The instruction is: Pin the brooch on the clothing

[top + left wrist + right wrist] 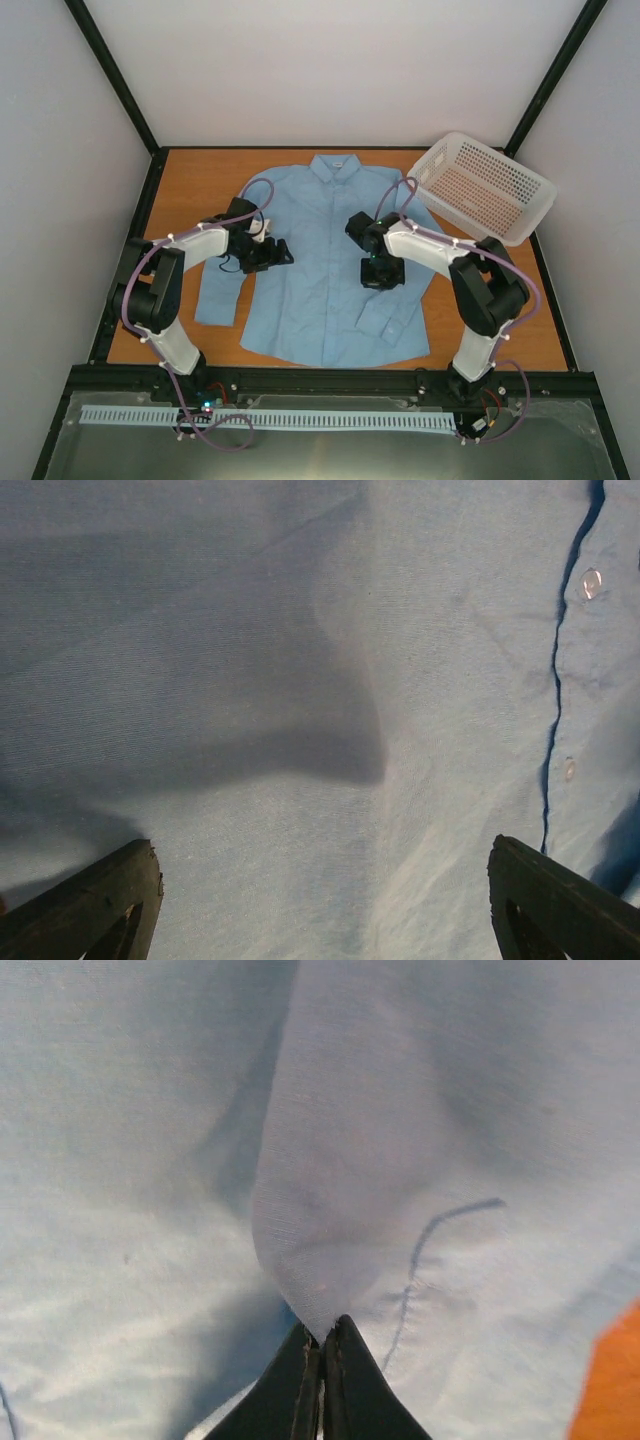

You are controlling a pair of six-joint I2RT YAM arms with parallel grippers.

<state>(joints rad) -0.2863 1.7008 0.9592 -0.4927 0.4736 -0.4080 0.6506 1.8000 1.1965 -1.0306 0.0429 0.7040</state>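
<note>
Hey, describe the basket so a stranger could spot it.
Find the orange table with a light blue shirt spread on it. At the table's far right corner sits the basket: white rigid plastic dotted with holes, unlike the soft shirt.

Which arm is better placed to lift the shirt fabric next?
Right, probably. The right gripper is shut on a pinched fold of the shirt, so it could lift at once. The left gripper hangs open over flat cloth, holding nothing.
</note>
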